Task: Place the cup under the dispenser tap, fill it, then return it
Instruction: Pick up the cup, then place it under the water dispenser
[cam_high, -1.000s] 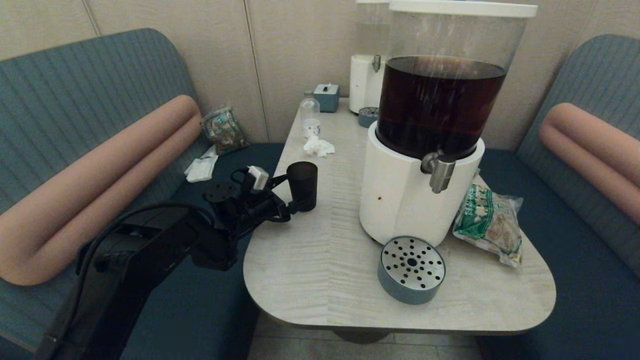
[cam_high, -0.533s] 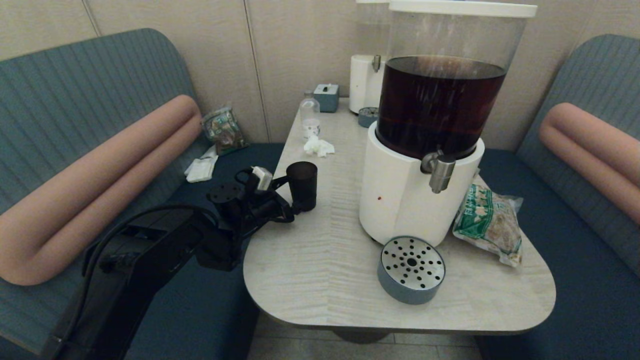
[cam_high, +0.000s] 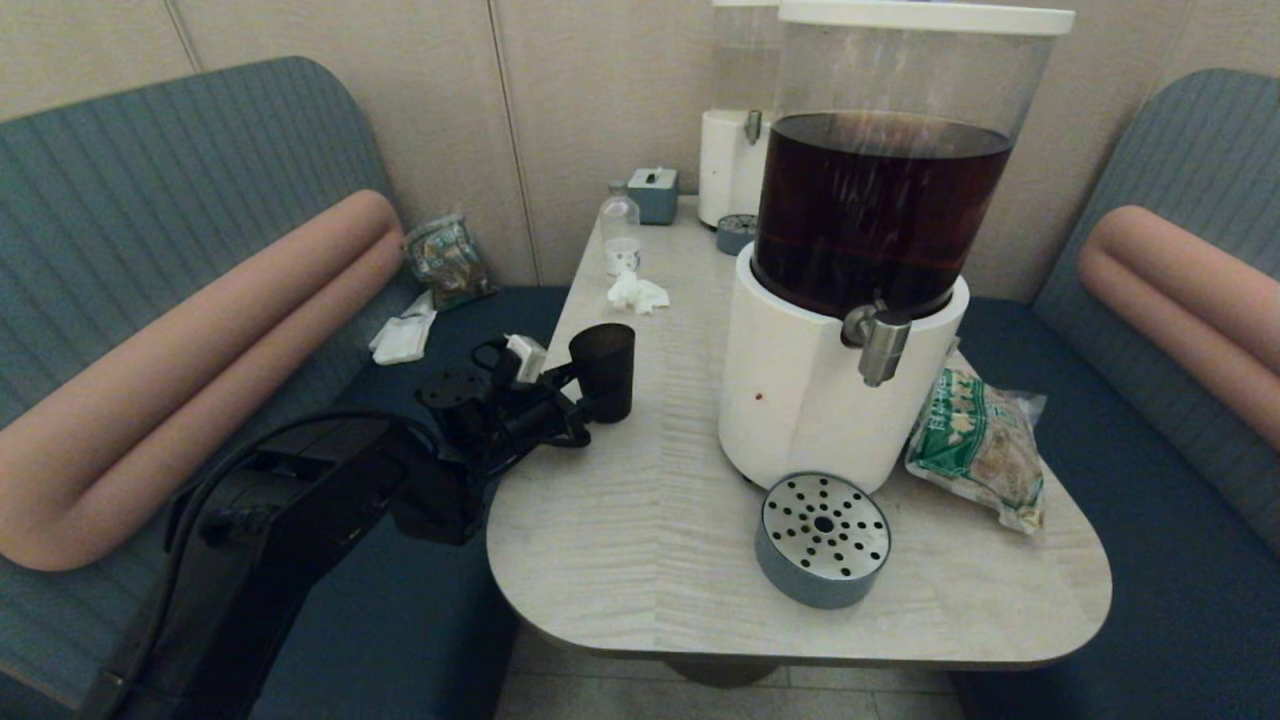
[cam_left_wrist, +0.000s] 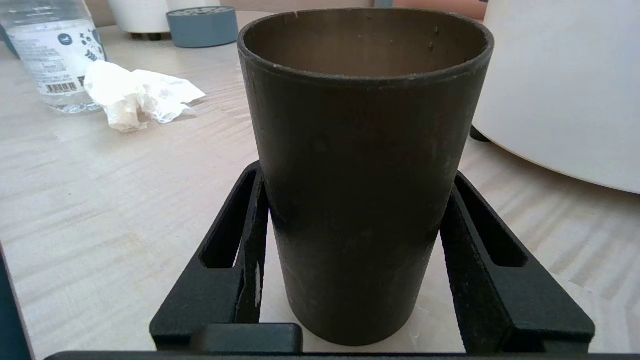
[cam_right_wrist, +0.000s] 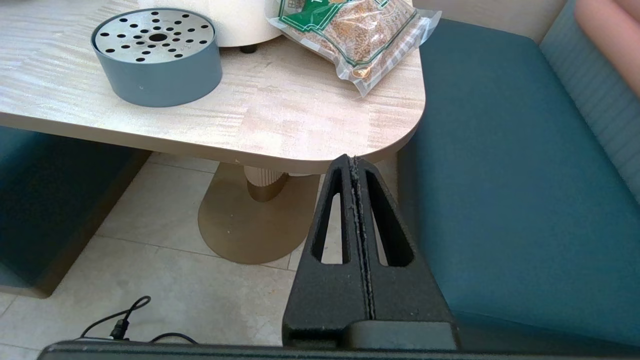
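Note:
The dark smoky cup (cam_high: 603, 368) stands near the table's left edge, leaning a little. My left gripper (cam_high: 590, 387) reaches in from the left, shut on the cup's lower half. In the left wrist view the cup (cam_left_wrist: 362, 165) fills the middle and both black fingers (cam_left_wrist: 250, 220) press its sides; my left gripper (cam_left_wrist: 356, 175) holds it low over the tabletop. The silver dispenser tap (cam_high: 880, 345) sticks out of the white-based dispenser (cam_high: 800, 400) of dark brown liquid, to the right of the cup. My right gripper (cam_right_wrist: 352, 162) hangs shut and empty below the table's near right corner.
A round grey drip tray (cam_high: 822, 540) with a perforated metal top sits in front of the dispenser. A green snack bag (cam_high: 975, 445) lies to its right. A crumpled tissue (cam_high: 636, 292), a small clear bottle (cam_high: 620, 235) and a second pale dispenser (cam_high: 730, 160) stand farther back.
My left gripper has closed on the cup. The cup has shifted slightly left and now leans a little. The right arm has not moved.

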